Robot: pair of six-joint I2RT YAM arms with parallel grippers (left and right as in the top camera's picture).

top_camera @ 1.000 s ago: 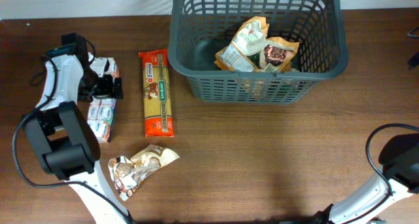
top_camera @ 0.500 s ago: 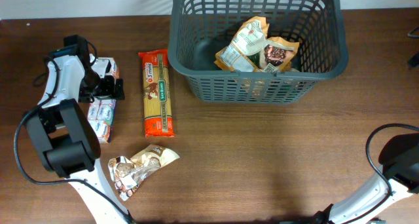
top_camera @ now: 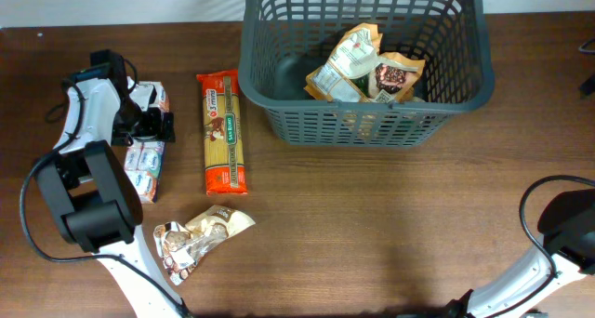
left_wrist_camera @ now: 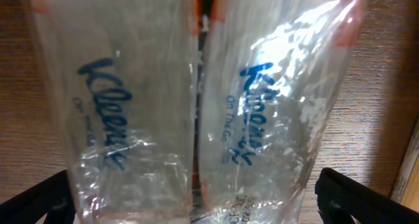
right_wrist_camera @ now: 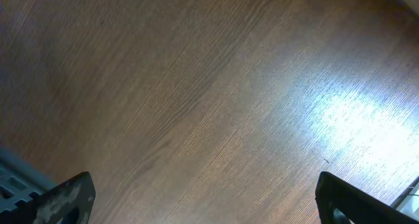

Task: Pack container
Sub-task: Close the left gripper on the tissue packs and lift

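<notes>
The big grey container [top_camera: 364,128] sits at the table's 12 o'clock edge. A few food bags [top_camera: 364,69] lie inside it. Over at 9 o'clock, the left gripper [top_camera: 152,125] hangs low over the tissue packs [left_wrist_camera: 196,93], its two fingers wide apart, one on each side. The right gripper [right_wrist_camera: 203,207] is wide apart too, over bare table [right_wrist_camera: 209,86] at 3 o'clock. A pasta pack [top_camera: 223,132] lies at the tissues' 3 o'clock.
</notes>
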